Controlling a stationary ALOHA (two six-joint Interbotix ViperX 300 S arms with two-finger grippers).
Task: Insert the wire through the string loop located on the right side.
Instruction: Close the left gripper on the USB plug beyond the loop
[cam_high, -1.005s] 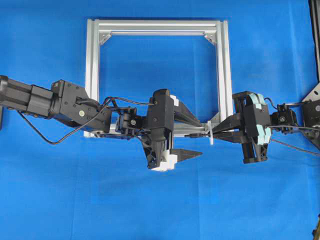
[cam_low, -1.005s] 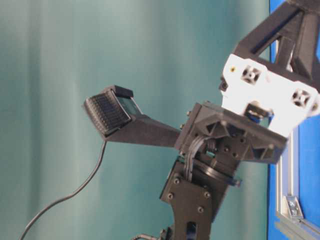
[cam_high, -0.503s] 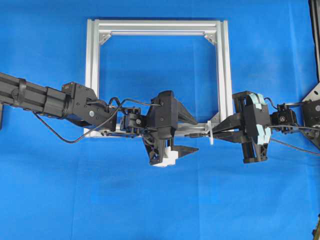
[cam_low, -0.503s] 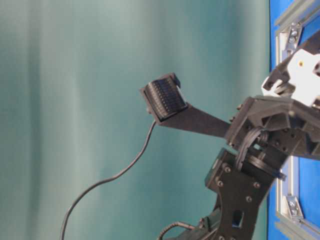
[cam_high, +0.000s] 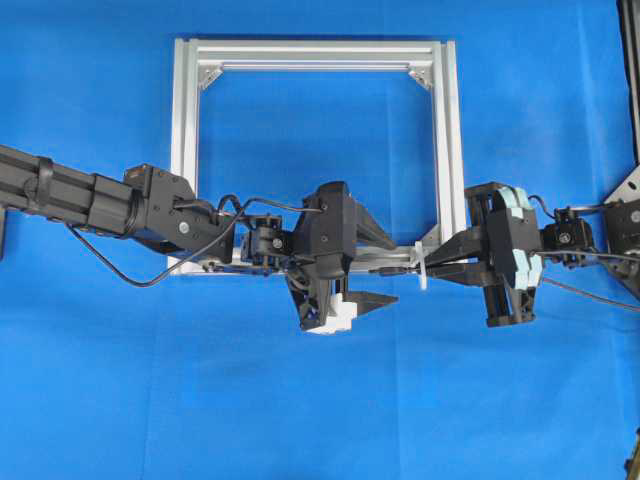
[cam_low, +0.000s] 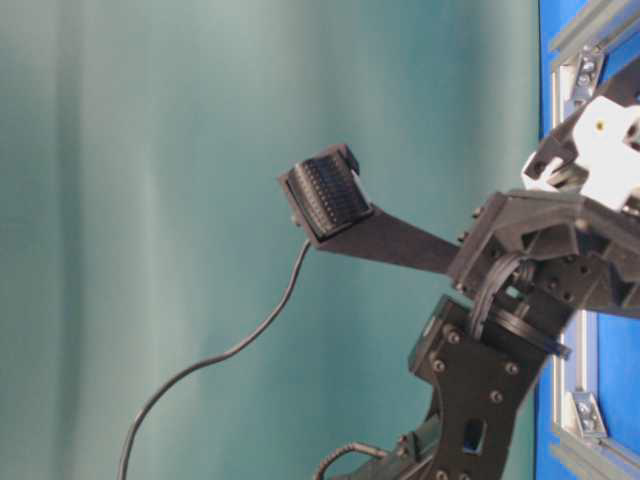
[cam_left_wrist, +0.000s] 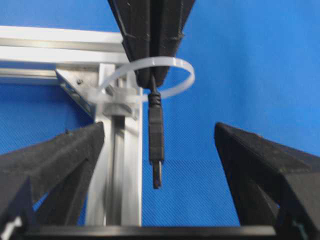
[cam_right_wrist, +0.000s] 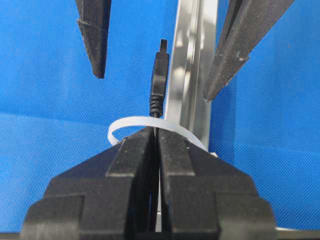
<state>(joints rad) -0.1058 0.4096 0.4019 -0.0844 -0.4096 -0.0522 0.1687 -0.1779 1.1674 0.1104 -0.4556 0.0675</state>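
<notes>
black wire (cam_left_wrist: 156, 145) tip between spread left hand (cam_left_wrist: 159, 150) fingers.

A square frame (cam_high: 445, 150) of brushed, silvery metal with grooved rails and a soft sheen lies on a blue table cover (cam_high: 320, 420) that looks like matt cloth with a fine weave. At the frame's corners sit small metal brackets (cam_left_wrist: 75, 89), shiny and screwed on. The string loop (cam_left_wrist: 170, 75) is a thin band of smooth, milky-white, slightly translucent plastic. The wire (cam_left_wrist: 156, 145) ends in a plug of smooth black plastic with a dull sheen and a small dark tip. The right gripper (cam_right_wrist: 156, 137) is matt black plastic with faint layered ridges. The left gripper (cam_left_wrist: 160, 150) has fingers (cam_left_wrist: 55, 160) of rough, grainy matt black. In the table-level view, the back of one wrist camera (cam_low: 328, 195) is ribbed and black.
</notes>
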